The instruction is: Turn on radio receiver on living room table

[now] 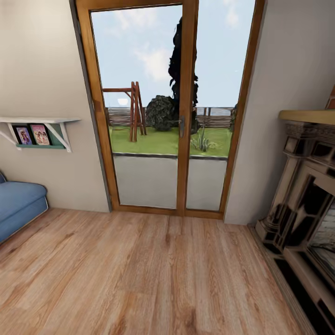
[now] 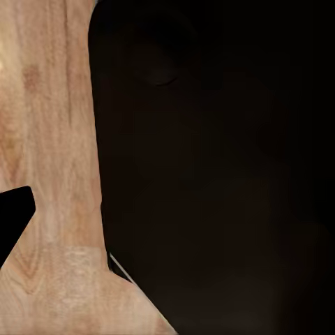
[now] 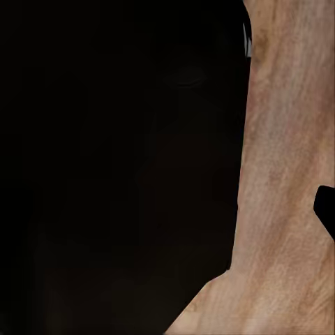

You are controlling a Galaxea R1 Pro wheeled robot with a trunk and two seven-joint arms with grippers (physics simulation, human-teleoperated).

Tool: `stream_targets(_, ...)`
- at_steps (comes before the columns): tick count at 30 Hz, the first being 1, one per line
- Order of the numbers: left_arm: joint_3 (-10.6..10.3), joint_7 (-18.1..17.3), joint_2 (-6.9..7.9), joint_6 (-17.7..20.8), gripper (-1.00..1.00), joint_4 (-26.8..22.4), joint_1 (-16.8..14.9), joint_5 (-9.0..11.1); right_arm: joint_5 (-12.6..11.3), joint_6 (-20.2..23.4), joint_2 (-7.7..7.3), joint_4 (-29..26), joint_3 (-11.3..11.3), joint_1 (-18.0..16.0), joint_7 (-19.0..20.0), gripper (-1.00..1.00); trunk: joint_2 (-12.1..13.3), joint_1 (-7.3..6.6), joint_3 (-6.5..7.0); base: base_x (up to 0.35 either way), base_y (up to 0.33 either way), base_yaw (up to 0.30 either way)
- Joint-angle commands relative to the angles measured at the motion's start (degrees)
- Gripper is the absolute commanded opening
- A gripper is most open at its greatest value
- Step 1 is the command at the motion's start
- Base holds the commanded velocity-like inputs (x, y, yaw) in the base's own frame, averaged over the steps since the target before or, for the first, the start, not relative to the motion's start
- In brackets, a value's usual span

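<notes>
We stand in the living room, on the light wood plank floor (image 1: 153, 274), and we look at a tall glass door (image 1: 167, 107) with a wooden frame in the beige wall. Through the glass we see a green lawn, a wooden swing frame (image 1: 135, 109), a dark bush (image 1: 162, 113) and a fence under a blue sky. On the left side, one end of the blue sofa (image 1: 18, 204) comes into the head view, and above it a white wall shelf (image 1: 39, 122) carries two small framed pictures (image 1: 32, 135). On the right side there is a dark fireplace (image 1: 307, 204) with carved pillars and a pale mantel on top. From here we cannot say where the radio receiver and its table are. In both wrist views we see a large dark shape close to the camera and the wood floor beside it. We cannot tell if the left hand or the right hand is released or clenched, because the fingers are not clear in that darkness.
</notes>
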Motion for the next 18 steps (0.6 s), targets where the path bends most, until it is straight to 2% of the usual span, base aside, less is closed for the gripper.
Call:
stream_targets(1, -0.05, -0.06, -0.33, -0.23, 1.0, 0.0, 0.33, 0.0, -0.08, -0.01, 0.33, 0.3, -0.08, -0.32, -0.07, 1.0, 0.01, 0.01, 0.0, 0.0, 0.0, 0.0)
stream_targets(8, -0.08, -0.08, -2.58, -0.97, 1.0, 0.0, 2.61, -0.21, -0.28, 0.0, 2.58, 0.68, -0.24, -2.6, -0.08, 1.0, 0.01, 0.01, 0.0, 0.0, 0.0, 0.0)
stream_targets(14, -0.11, -0.08, -4.51, -1.6, 1.0, 0.0, 2.79, -0.18, -0.32, -0.01, 2.63, 0.67, -0.25, -3.41, -0.08, 1.0, 0.01, 0.01, 0.0, 0.0, 0.0, 0.0)
stream_targets(18, -0.11, -0.08, -4.56, -1.64, 1.0, 0.0, 2.8, -0.18, -0.32, -0.05, 2.65, 0.71, -0.28, -3.42, -0.08, 1.0, 0.01, 0.01, 0.0, 0.0, 0.0, 0.0)
